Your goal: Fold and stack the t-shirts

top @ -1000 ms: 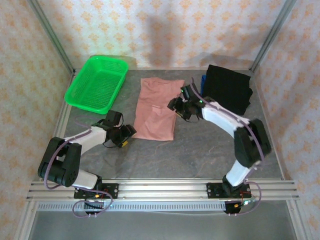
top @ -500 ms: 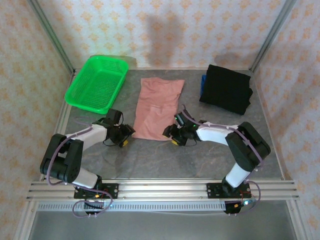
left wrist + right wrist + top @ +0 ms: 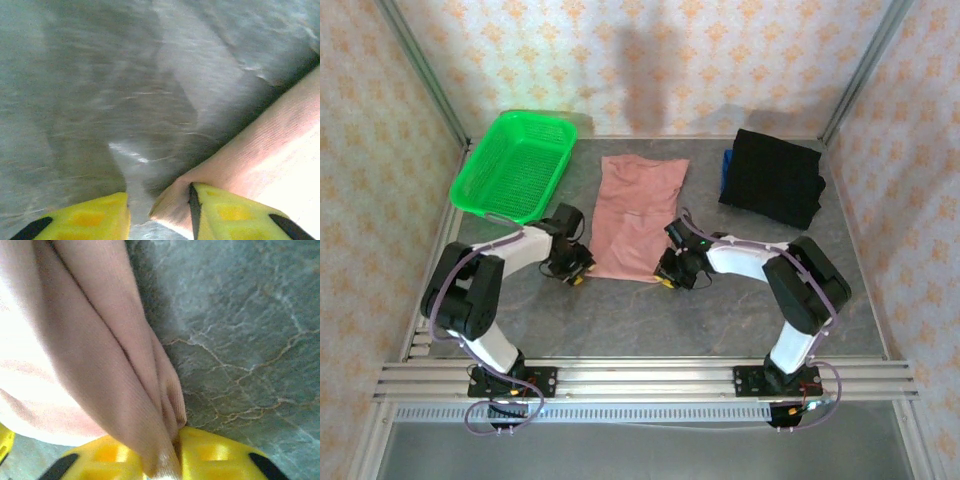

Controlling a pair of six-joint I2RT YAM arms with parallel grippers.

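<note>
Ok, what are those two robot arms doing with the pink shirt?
They are folding t-shirts. Both arms reach down to the near corners of the pink t-shirt, which lies flat on the table. The right gripper pinches its corner between its yellow fingers. The left gripper has its jaws apart around the other corner, not closed on it. A black t-shirt lies folded at the far right, and a green basket sits at the far left.

The central t-shirt (image 3: 635,215) lies in the middle of the counter (image 3: 720,310). The basket (image 3: 515,170) is at its 10 o'clock and the folded t-shirt (image 3: 772,178) at its 2 o'clock, each apart from it. The left end effector (image 3: 578,272) is at its 7 o'clock corner, and the right end effector (image 3: 667,277) at its 5 o'clock corner.
</note>
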